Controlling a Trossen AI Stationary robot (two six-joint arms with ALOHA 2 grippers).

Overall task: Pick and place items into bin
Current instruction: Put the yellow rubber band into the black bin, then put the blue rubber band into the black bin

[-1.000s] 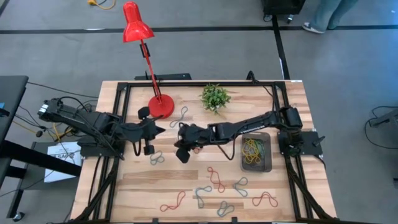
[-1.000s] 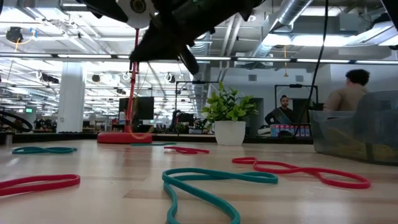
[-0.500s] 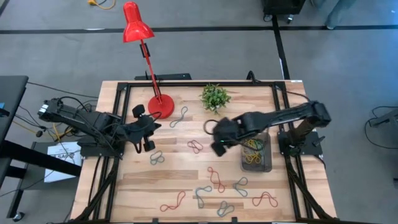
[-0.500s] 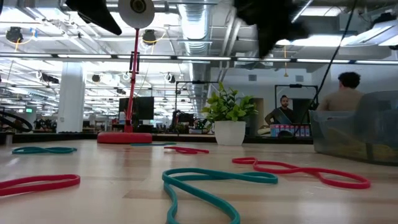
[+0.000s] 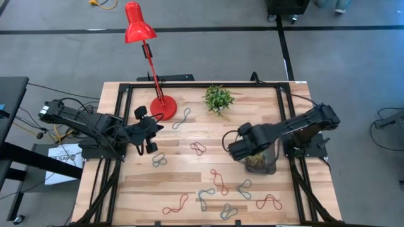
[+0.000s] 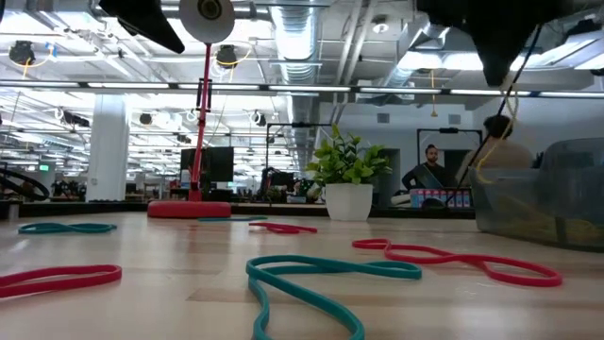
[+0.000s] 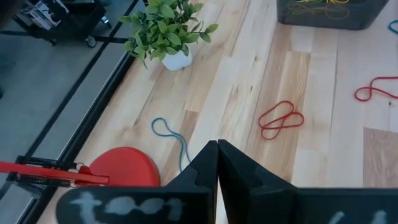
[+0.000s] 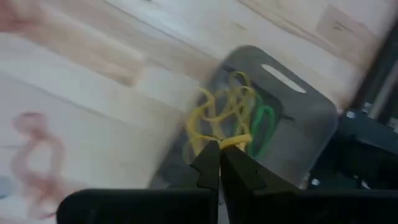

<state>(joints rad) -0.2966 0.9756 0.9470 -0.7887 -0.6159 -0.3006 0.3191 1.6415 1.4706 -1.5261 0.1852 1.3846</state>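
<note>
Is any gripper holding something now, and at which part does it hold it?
The right gripper, above the bin, pinches a yellow band at one end of its loop; the rest hangs free. The left gripper is shut on nothing.

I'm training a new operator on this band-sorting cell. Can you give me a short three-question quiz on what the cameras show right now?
1. True or false: the right tool is shut on a yellow band above the bin.
2. Which object stands nearest the red lamp base? A) plant B) bin C) grey-blue band
3. Fill in: the left tool holds ____.

Key: 1 true; 2 C, the grey-blue band; 3 nothing, its fingers are closed and empty.
</note>
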